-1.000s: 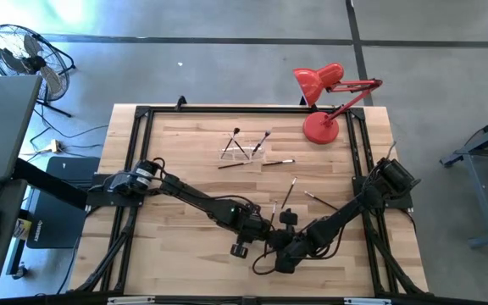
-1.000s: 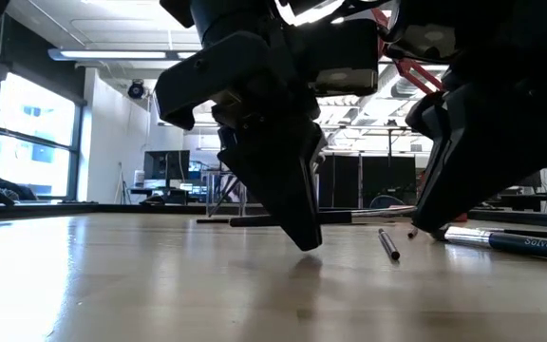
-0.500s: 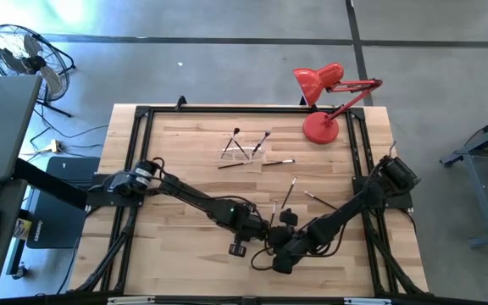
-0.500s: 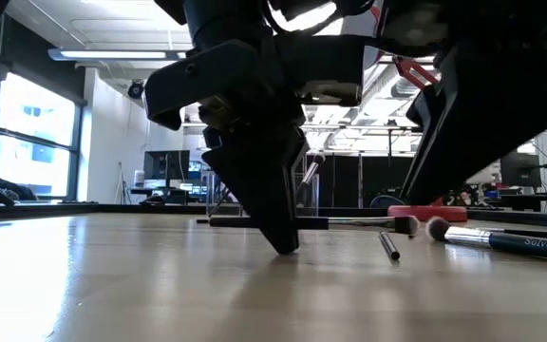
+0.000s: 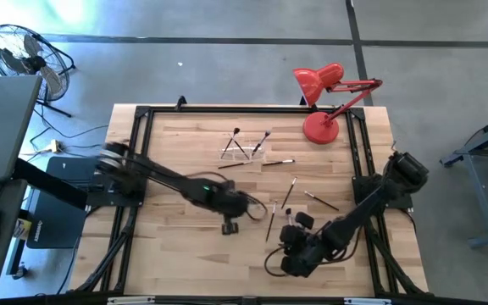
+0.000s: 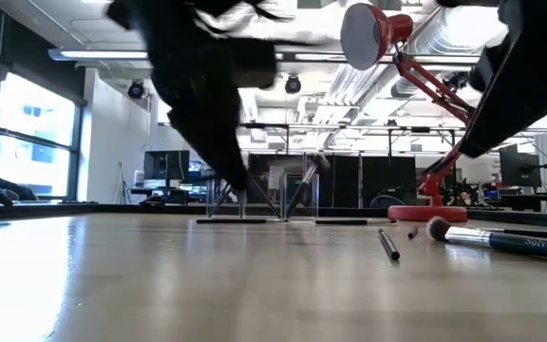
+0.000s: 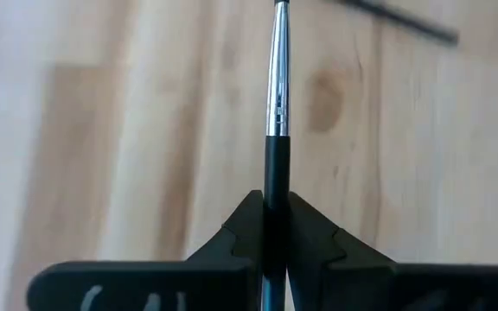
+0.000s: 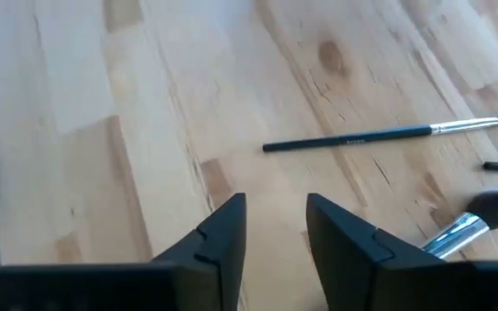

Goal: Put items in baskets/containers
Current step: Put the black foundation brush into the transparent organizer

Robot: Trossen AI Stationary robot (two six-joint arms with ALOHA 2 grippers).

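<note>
Pinching a slim, dark-handled brush (image 7: 276,130) with silvery ferrule, left gripper (image 7: 266,226).

Table (image 5: 176,254): light wood planks, black frame round the edge | red lamp (image 5: 320,127): stands at the far right corner | clear holder (image 5: 242,149): left of the lamp, three brushes leaning in it | loose brushes (image 5: 289,193): lie flat nearer the front than the lamp
</note>
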